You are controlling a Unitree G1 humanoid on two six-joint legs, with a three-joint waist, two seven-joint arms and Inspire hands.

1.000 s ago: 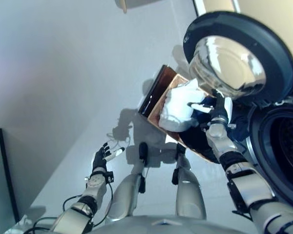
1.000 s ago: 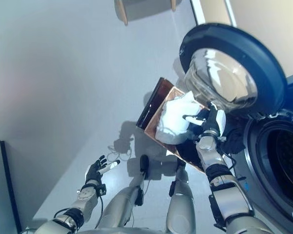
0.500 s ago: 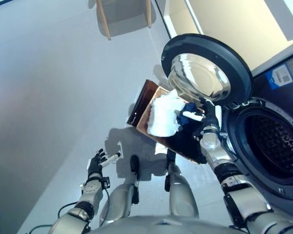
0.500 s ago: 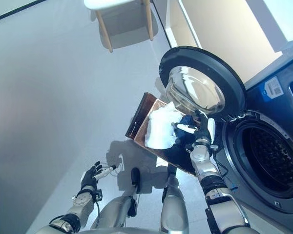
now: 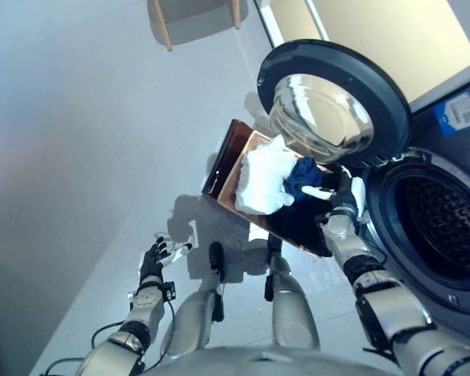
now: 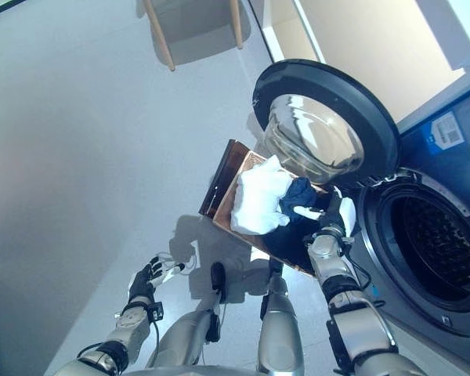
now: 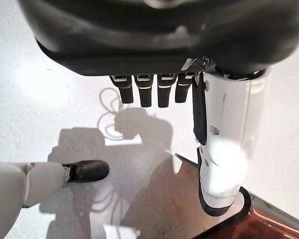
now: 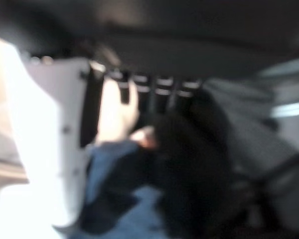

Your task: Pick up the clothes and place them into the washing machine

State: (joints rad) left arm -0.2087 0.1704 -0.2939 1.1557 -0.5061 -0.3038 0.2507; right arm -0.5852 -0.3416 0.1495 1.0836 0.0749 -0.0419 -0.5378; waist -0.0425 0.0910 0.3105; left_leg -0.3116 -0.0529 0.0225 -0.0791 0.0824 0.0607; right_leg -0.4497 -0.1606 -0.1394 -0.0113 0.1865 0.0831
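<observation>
1. two garments, a white cloth [image 5: 266, 182] and a dark blue cloth [image 5: 301, 177], lie side by side and touching in a brown basket [image 5: 223, 160] on the floor.
2. the basket sits just beside the washing machine [image 5: 442, 235], under its open round door [image 5: 333, 98].
3. the right hand [image 5: 338, 196] is at the dark blue cloth; its wrist view is blurred, so i cannot tell whether the fingers grip it.
4. the left hand [image 5: 153, 262] hangs low over the floor [image 5: 78, 141], well apart from the basket, fingers loose and holding nothing.
5. a chair [image 5: 196, 12] stands at the far edge.
</observation>
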